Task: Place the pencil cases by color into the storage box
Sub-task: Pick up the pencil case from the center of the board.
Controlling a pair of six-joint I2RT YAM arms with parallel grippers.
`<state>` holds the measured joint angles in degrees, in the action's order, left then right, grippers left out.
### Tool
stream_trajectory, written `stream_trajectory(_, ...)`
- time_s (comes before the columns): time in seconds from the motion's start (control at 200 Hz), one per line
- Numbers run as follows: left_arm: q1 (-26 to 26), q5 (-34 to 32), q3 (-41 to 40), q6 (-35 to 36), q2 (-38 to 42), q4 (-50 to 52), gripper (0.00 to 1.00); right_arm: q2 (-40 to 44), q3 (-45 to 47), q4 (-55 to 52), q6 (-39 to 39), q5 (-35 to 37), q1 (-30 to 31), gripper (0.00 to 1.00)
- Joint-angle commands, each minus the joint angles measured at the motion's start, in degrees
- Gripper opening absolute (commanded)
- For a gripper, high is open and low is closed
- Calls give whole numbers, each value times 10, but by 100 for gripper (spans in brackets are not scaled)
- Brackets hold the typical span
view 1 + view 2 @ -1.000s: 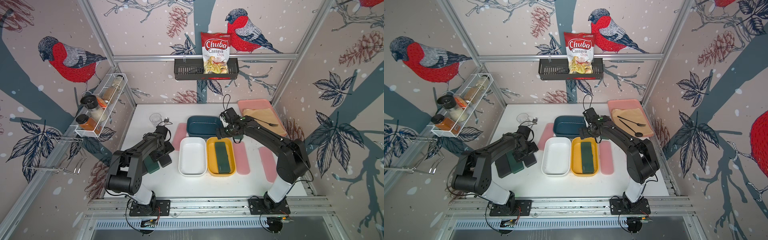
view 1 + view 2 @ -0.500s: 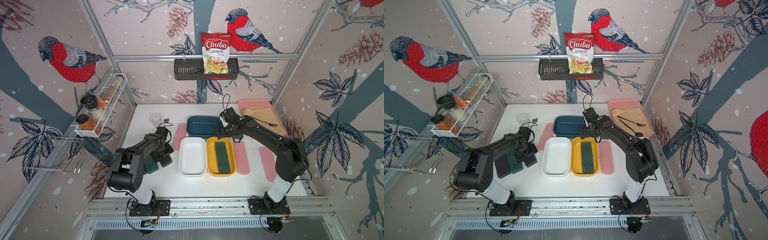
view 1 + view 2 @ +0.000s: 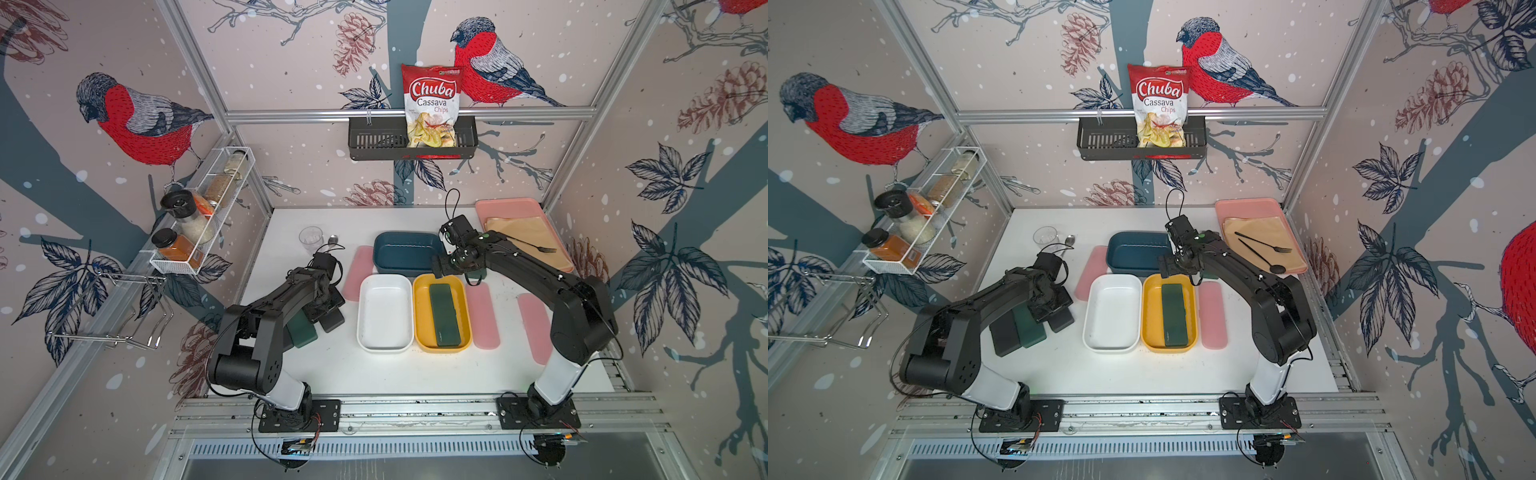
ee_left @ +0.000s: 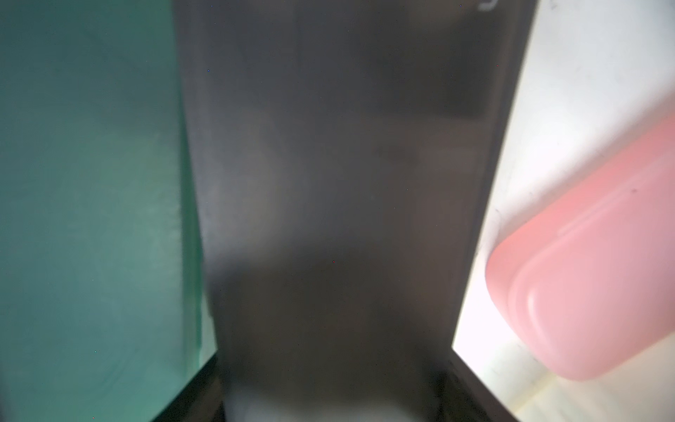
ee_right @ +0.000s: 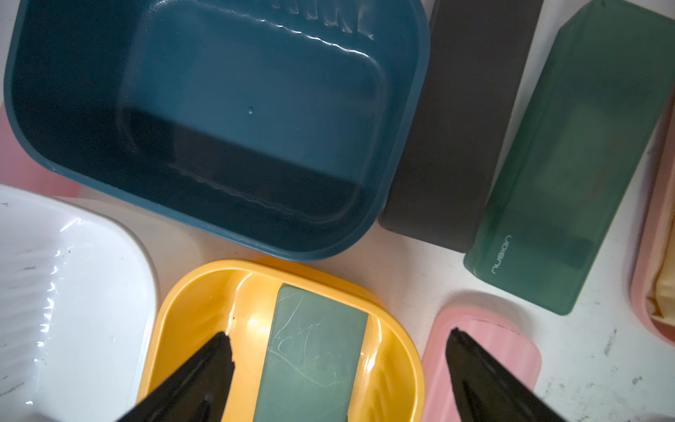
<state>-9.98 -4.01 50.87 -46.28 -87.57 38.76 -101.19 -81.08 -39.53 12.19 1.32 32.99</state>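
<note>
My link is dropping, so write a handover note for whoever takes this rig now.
Left gripper: shut on a flat matte black pencil case.
Right gripper: open, empty, near the yellow plastic tub.
Done: one dark green pencil case lies in that tub.
Left: white plastic tub and dark blue plastic tub empty; pink cases, other black cases and green cases lie on the table.

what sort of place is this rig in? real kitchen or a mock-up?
Probably a lab test cell dressed as a kitchen corner: an aluminium frame holding bird wallpaper panels, the left arm and right arm bolted to a front rail, plus a spice rack and chips bag on the walls.
</note>
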Motion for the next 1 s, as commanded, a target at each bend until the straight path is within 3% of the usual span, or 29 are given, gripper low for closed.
stream_trajectory(0.0, -4, -14, 10, -4, 17, 28, 57, 4, 0, -2, 4, -1, 0, 95)
stream_trajectory(0.42, -8, -14, 29, 4, 97, 94, 58, 14, 4, -1, 5, -2, 0, 95)
stream_trajectory(0.755, -29, 19, 84, 79, 144, 150, 58, 21, -6, -7, 22, -16, -22, 95)
stream_trajectory(0.996, -70, 59, 107, 117, 147, 155, 58, 25, -14, -17, 21, -11, -41, 95)
